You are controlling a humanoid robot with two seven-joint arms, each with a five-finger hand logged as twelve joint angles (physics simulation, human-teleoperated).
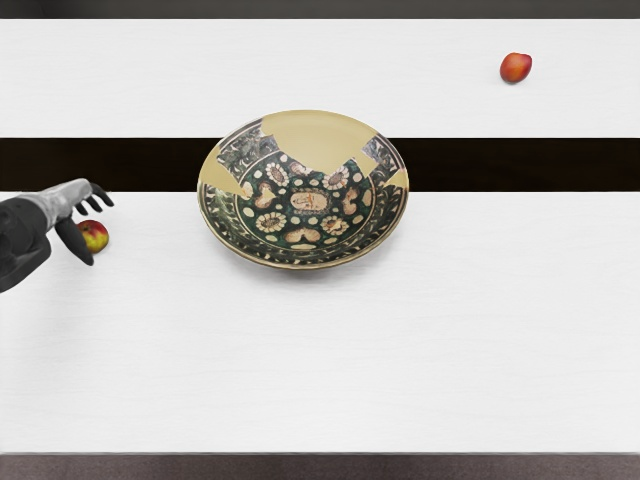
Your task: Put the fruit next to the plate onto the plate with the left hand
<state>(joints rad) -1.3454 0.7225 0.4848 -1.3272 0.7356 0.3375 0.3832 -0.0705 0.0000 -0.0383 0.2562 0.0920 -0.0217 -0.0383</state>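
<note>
The small round fruit (95, 236), red with a yellow patch, lies on the surface (320, 350) just beside the open fingers of the left hand (60, 207).

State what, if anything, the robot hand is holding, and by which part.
Nothing is held. The left robot hand has its fingers spread beside the small round red-and-yellow fruit, which lies on the white table, not yet gripped.

Red-yellow fruit (96, 236) left of plate (318, 135)
</note>
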